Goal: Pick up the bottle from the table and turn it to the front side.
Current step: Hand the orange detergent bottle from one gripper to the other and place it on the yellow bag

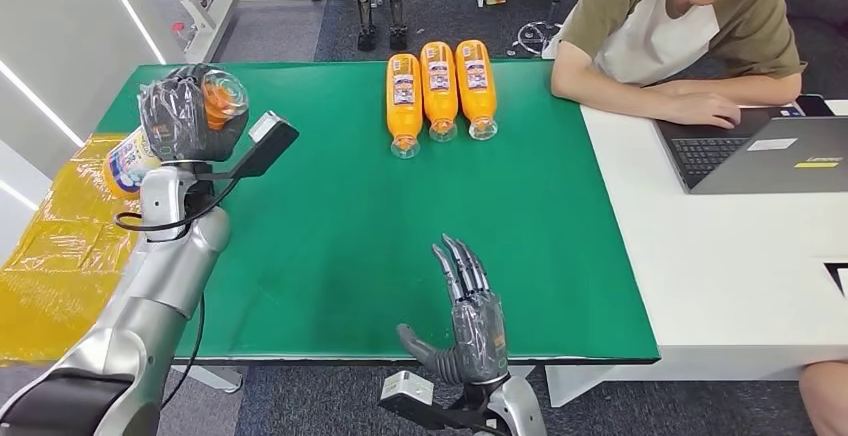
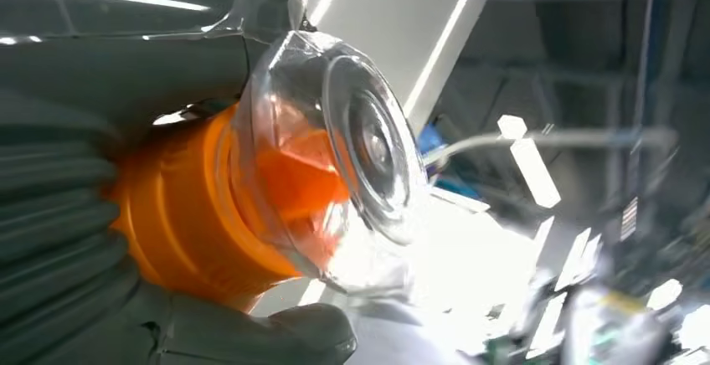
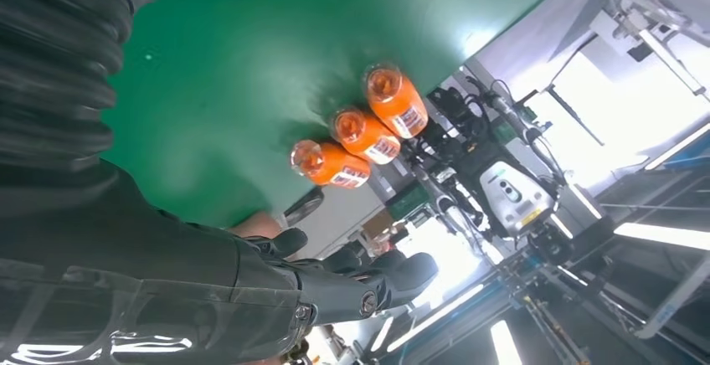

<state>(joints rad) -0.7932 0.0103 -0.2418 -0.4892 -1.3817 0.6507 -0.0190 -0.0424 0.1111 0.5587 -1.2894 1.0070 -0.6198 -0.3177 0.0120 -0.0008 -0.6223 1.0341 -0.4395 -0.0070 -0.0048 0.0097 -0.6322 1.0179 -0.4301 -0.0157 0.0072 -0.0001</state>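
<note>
From the head view, the left arm is bent up over the left end of the green table [image 1: 330, 216]. The left hand [image 1: 178, 116] is lifted high and its dark fingers are wrapped tight around an orange bottle [image 1: 150, 141]. The bottle lies tilted in the hand. Its clear end pokes out toward the table and its white and blue label end sticks out the other side, over a yellow sheet [image 1: 50, 256]. The words on the label are too small to read. The right hand [image 1: 468, 316] is raised over the near edge of the table. It is spread flat with the fingers apart and it holds nothing. Three more orange bottles [image 1: 440, 91] lie side by side at the far edge, well apart from both hands. Their labels are too small to read. A person [image 1: 680, 26] sits at a white desk [image 1: 720, 256] with a laptop [image 1: 770, 151].

In the left wrist view, the bottle [image 2: 251, 189] is very close. Its orange body sits inside the grey hand [image 2: 75, 214], and its clear end sticks out past the fingers.

In the right wrist view, the right hand [image 3: 209, 273] has fingers stretched out with nothing in them. The three bottles [image 3: 360, 131] lie in a row on the green table [image 3: 251, 47], far from this hand. Their labels are blurry.
</note>
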